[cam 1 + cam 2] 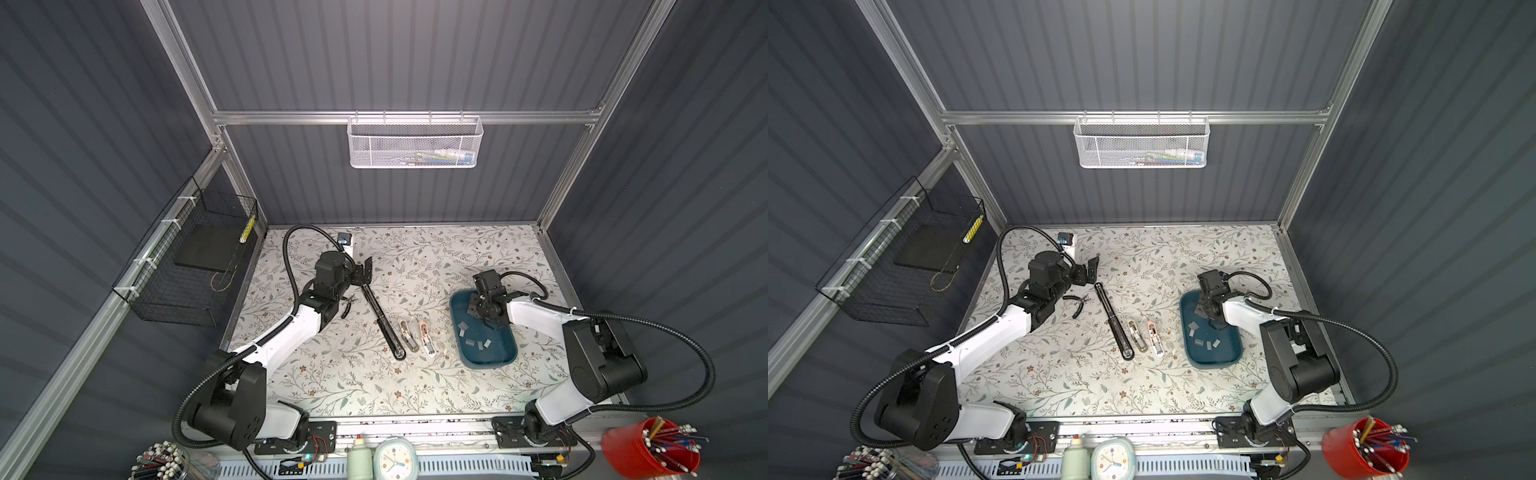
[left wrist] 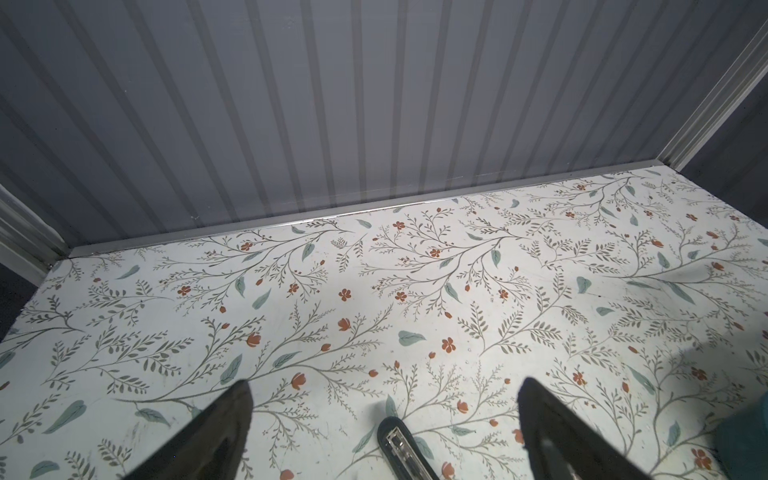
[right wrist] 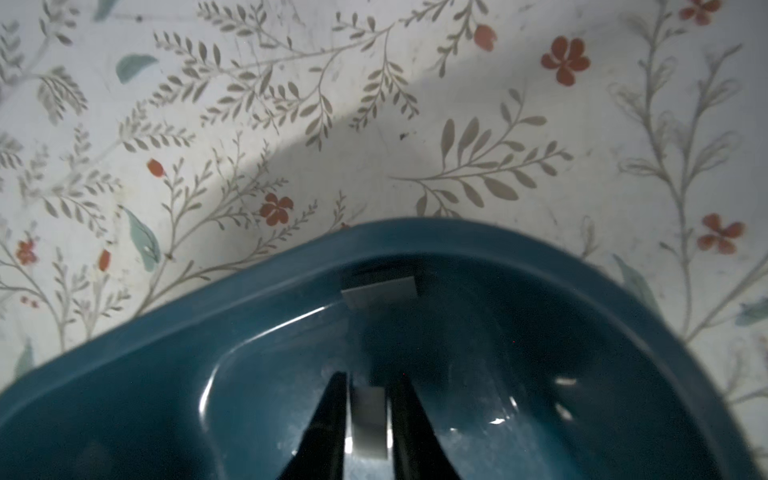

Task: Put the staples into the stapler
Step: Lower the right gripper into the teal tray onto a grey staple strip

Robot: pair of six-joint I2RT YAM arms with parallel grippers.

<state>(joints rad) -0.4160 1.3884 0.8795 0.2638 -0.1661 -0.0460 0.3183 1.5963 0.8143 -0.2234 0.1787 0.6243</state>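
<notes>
Staples (image 1: 470, 343) lie in the blue tray (image 1: 500, 349); my right claw (image 3: 370, 378), barely parted, straddles one, grip unclear to me; left claw (image 2: 385, 382) gapes wide, empty.

- Your widest bare room is the table (image 1: 353, 386) at 6 o'clock from the staplers.
- The back strip at 12 o'clock is bare too.
- In the middle, the long black stapler (image 1: 382, 322), the small tan stapler (image 1: 409, 336) and the small white stapler (image 1: 428, 340) lie side by side with thin gaps between them.
- The pliers (image 1: 348, 306) lie at 9 o'clock from the black stapler, close to your left arm.
- The blue tray (image 1: 500, 351) at 3 o'clock has a wall all round. Your right gripper (image 3: 370, 376) sits low inside, among loose staples (image 1: 478, 344).
</notes>
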